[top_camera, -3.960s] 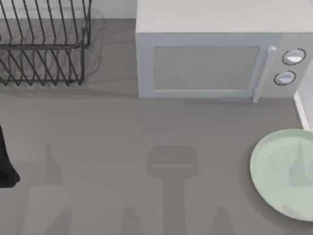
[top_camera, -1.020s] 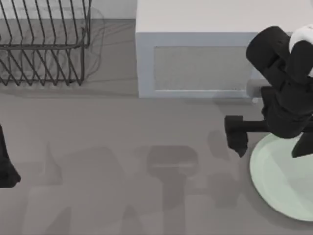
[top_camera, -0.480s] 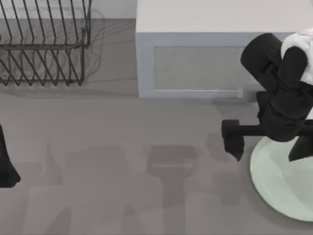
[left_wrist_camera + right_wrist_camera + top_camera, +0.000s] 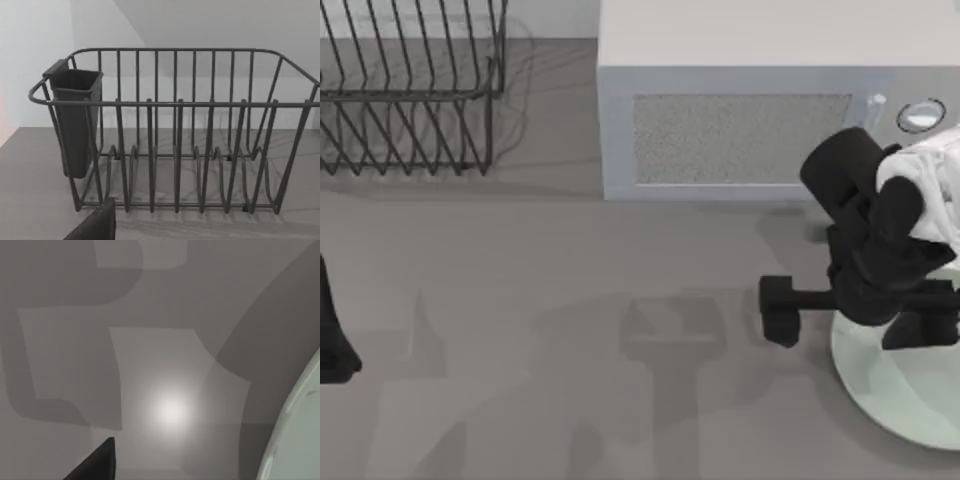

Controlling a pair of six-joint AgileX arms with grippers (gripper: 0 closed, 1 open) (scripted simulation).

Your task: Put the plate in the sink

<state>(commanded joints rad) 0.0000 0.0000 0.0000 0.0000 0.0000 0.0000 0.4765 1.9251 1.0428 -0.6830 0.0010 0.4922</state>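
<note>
- right gripper [image 4: 845, 318]: fingers spread wide, one finger [image 4: 780, 310] over bare table just left of the plate [image 4: 900, 390], the other over the plate; holding nothing.
- plate lies flat at the table's right edge, in front of the microwave [image 4: 740, 120].
- table [image 4: 570, 330] bare between plate and left side.
- left gripper [image 4: 332, 330] parked at left edge; can't tell its finger state.
- dish rack [image 4: 175, 140] far left, its cutlery cup [image 4: 75, 120] hung on one end.

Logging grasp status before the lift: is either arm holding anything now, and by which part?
Nothing is held. The right gripper hangs open over the plate's left rim, one finger outside it; the left arm sits parked at the table's left edge.
</note>
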